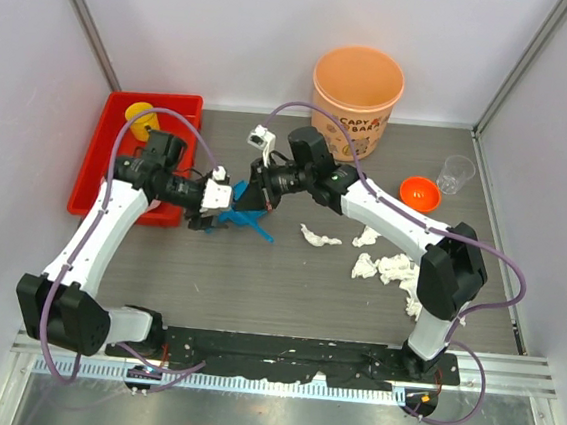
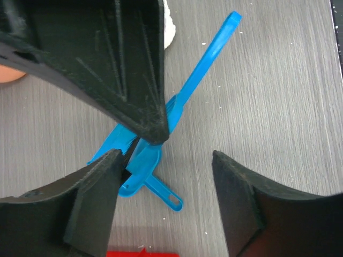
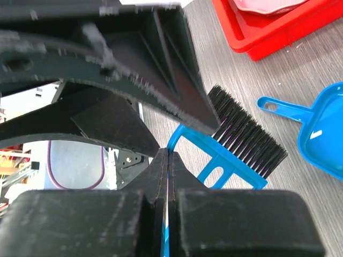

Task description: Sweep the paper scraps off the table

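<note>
Left claw point(image 2: 166, 156): released, jaws spread wide, one finger just beside the blue brush head.
Right claw point(image 3: 168, 158): clenched on the blue handle of the brush point(image 3: 244, 142), bristles black.
Paper scraps point(image 1: 379, 265): white wads scattered on the tabletop point(image 1: 256, 290), right of the brush, beside the right arm.
Orange bucket point(image 1: 358, 84): far edge, apart from the scraps.

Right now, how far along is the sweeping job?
Done: nothing swept yet. The paper scraps lie loose on the table. In hand: the right gripper is shut on the blue brush, and the left gripper is open over the blue dustpan. Left: grip the dustpan, then sweep up every scrap.
</note>
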`<state>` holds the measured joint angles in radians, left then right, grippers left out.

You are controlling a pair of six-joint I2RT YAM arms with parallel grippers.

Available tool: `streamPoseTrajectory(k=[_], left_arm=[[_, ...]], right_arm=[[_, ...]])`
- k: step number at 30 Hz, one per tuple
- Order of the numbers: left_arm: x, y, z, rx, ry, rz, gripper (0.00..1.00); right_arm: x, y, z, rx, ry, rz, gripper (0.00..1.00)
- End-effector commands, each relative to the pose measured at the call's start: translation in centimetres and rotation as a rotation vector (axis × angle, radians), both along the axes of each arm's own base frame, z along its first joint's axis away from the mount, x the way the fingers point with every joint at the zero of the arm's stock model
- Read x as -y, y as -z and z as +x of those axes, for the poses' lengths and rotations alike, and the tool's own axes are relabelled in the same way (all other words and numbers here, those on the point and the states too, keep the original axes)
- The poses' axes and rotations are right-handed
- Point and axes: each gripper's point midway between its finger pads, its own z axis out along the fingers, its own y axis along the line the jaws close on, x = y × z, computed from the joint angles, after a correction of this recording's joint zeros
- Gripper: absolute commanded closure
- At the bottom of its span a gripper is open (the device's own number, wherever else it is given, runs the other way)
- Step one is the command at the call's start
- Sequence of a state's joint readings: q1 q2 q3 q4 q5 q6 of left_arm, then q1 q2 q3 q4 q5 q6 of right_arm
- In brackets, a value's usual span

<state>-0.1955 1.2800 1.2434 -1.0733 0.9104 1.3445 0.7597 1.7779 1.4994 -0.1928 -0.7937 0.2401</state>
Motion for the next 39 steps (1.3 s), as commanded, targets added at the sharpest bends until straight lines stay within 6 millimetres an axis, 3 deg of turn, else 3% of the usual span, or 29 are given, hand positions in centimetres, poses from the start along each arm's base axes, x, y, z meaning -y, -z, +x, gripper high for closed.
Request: streamPoseTrajectory(k=[1, 2, 5, 8, 14, 15, 16, 17, 18, 22, 28, 30, 33, 39], left_arm=[[0.8, 0.4, -1.3, -0.034, 0.041, -0.005, 0.36], [0.9, 0.6, -1.4, -0.038, 0.046, 0.003, 0.56], [1.1, 0.9, -1.3, -0.056, 0.025, -0.004, 0.81], [1.2, 1.0, -1.1, -0.064, -0.001, -0.016, 1.0], [0.9, 1.9, -0.4, -0.137, -0.116, -0.017, 1.0], [0.7, 2.1, 0.3, -0.125, -0.148, -0.006, 1.0], [0.6, 2.3, 0.4, -0.138, -0.171, -0.004, 1.0], [0.5, 2.5, 0.3, -0.173, -0.208, -0.008, 1.0], [0.4, 2.5, 0.4, -0.182, -0.229, -0.011, 1.0], [0.8, 2.1, -0.7, -0.264, -0.248, -0.046, 1.0], [1.6, 0.7, -3.5, -0.315, -0.148, -0.092, 1.0], [1.6, 0.6, -4.1, -0.329, -0.124, -0.094, 1.0], [1.7, 0.4, -4.5, -0.333, -0.107, -0.099, 1.0], [1.8, -0.1, -4.6, -0.333, -0.103, -0.111, 1.0]], right_arm=[[-0.2, -4.6, -1.1, 0.073, -0.038, 0.109, 0.99], [-0.2, -4.5, -1.1, 0.076, -0.039, 0.11, 0.99], [-0.2, -4.6, -1.2, 0.073, -0.044, 0.117, 0.99], [-0.2, -4.6, -1.2, 0.079, -0.041, 0.117, 0.99], [0.6, -4.1, -0.9, 0.102, -0.01, 0.077, 0.98], [1.2, -4.9, -0.2, 0.129, 0.029, 0.071, 0.7], [1.7, -5.2, 0.2, 0.146, 0.049, 0.062, 0.54], [2.4, -5.3, 0.5, 0.17, 0.067, 0.037, 0.18], [3.6, -6.7, 1.2, 0.217, 0.115, 0.039, 0.15], [6.8, -8.2, 1.3, 0.383, 0.158, -0.016, 0.14], [11.0, -3.2, -0.1, 0.477, 0.085, -0.251, 0.13], [11.3, -2.0, -0.5, 0.473, 0.073, -0.267, 0.13], [10.8, -2.0, -0.6, 0.486, 0.057, -0.23, 0.14], [8.9, -1.4, -0.8, 0.43, -0.008, -0.181, 0.27]])
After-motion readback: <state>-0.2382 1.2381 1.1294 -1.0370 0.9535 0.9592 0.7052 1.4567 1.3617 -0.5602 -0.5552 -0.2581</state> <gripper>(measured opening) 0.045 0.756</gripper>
